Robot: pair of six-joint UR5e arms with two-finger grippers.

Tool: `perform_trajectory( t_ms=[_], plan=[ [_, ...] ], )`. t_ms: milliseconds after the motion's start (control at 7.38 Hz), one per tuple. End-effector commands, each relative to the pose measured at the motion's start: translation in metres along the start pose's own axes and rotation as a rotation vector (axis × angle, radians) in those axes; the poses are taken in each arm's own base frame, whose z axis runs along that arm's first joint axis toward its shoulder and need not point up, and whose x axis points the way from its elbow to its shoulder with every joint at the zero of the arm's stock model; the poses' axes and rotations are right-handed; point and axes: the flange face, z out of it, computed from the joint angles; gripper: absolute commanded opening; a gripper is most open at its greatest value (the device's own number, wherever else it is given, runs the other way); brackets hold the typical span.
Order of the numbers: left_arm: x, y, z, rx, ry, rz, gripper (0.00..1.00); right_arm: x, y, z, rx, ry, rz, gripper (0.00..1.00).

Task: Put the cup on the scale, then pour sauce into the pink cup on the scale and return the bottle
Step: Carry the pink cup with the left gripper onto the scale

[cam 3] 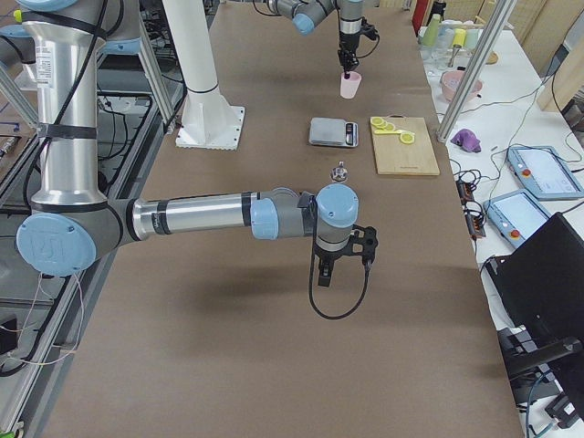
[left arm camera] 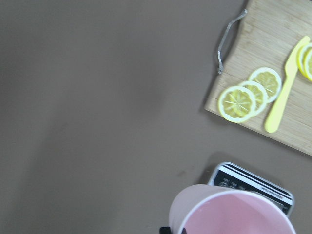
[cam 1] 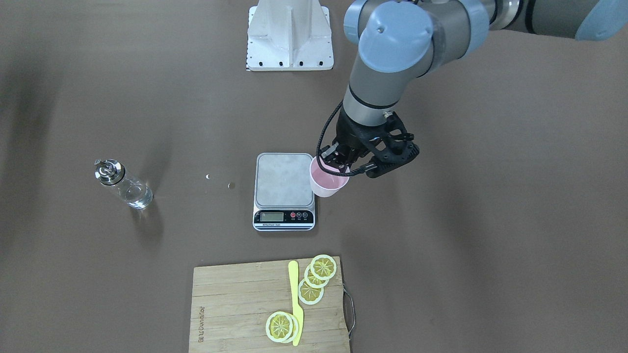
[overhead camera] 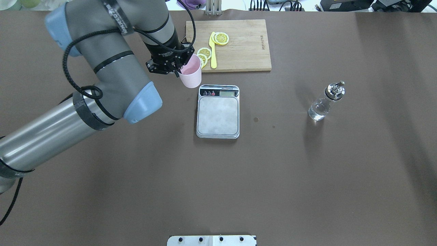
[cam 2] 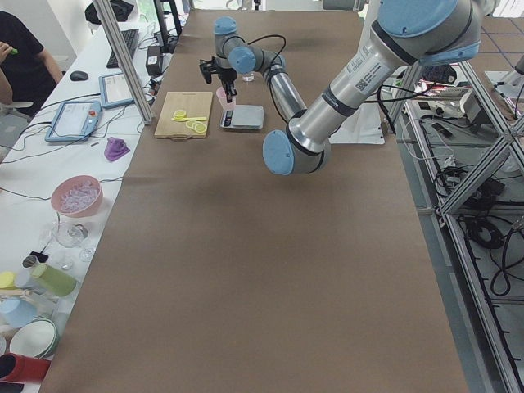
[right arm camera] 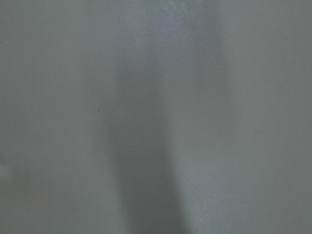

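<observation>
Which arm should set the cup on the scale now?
Left. The left gripper holds the cup by its rim, just beside the scale; the right gripper hangs far from both.

brown table (overhead camera: 307, 188), scale (overhead camera: 217, 114) at centre, glass bottle (overhead camera: 324, 104) standing well apart, wooden cutting board (overhead camera: 245, 44) near scale

The left arm (overhead camera: 112, 68) reaches far forward, elbow bent and raised. Its wrist is turned straight down, so the left gripper (cam 1: 337, 164) points vertically, its 2 fingers pinched together on the rim of the cup (cam 1: 327, 184). The right arm (cam 3: 201, 217) lies stretched out level, with its wrist bent down so that the right gripper (cam 3: 326, 274) hangs vertically; only the side view shows it, and whether its 2 fingers are apart or together cannot be told.
</observation>
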Motion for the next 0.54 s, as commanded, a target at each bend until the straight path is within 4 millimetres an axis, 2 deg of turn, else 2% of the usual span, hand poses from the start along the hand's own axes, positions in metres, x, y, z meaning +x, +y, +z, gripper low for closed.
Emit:
perform_trajectory(
  t_ms=[0,271,406],
  plan=[
    [0.025,0.051,0.039,0.024,-0.033,0.002,0.0,-0.001,-0.001,-0.001,0.002,0.0,-0.002,1.0],
    [0.025,0.076,0.064,-0.001,-0.051,0.03,0.0,-0.001,0.0,-0.001,0.002,0.0,-0.002,1.0],
    [0.025,0.082,0.075,-0.011,-0.058,0.037,0.0,-0.001,0.0,-0.001,0.001,0.0,0.0,1.0]
  ],
)
